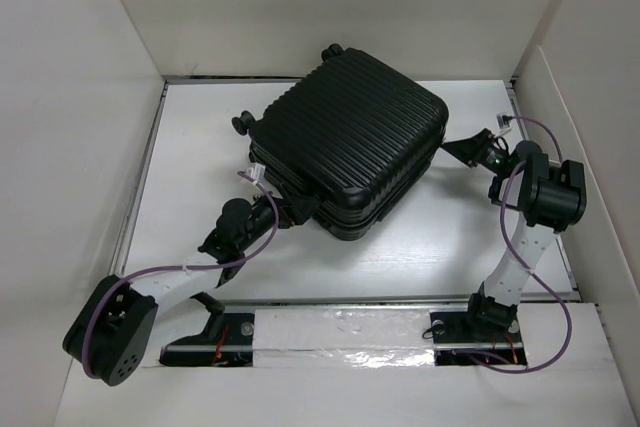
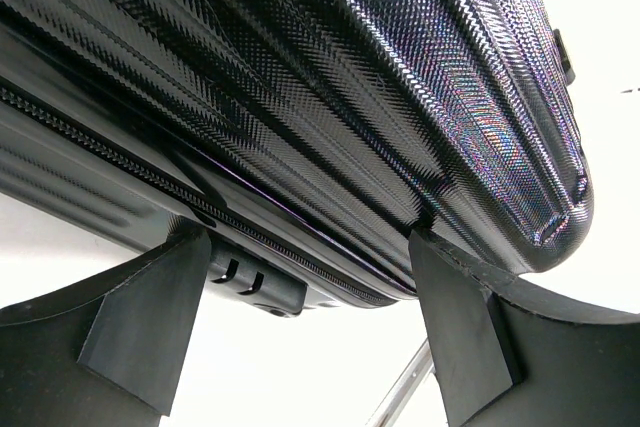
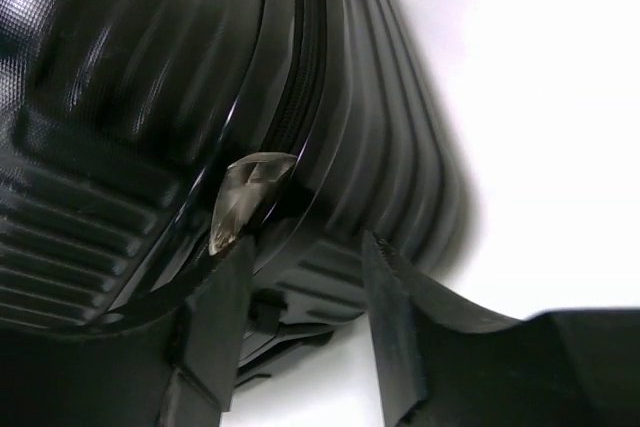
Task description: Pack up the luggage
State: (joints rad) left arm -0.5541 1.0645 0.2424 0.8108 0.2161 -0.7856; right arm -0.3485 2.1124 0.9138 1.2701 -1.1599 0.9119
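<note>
The closed luggage (image 2: pixel 330 77) lies just ahead of the wide-spread left gripper (image 2: pixel 305 322). Its clear zipper pull (image 3: pixel 248 197) sits just beyond the half-spread right gripper (image 3: pixel 300 322).

Black luggage (image 1: pixel 350 147) on white table (image 1: pixel 195 177)

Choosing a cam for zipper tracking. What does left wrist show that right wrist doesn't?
Only left wrist: the shell's fine woven texture with a coloured sheen, a small black block under the zipper line, and a thin metal rod at the bottom edge.
Only right wrist: a greyish translucent pull tab on the zipper seam, just above one fingertip of the right claw.
Both: the closed luggage close up, with its ribs and zipper seam, and an open claw. The left claw is spread wider.
</note>
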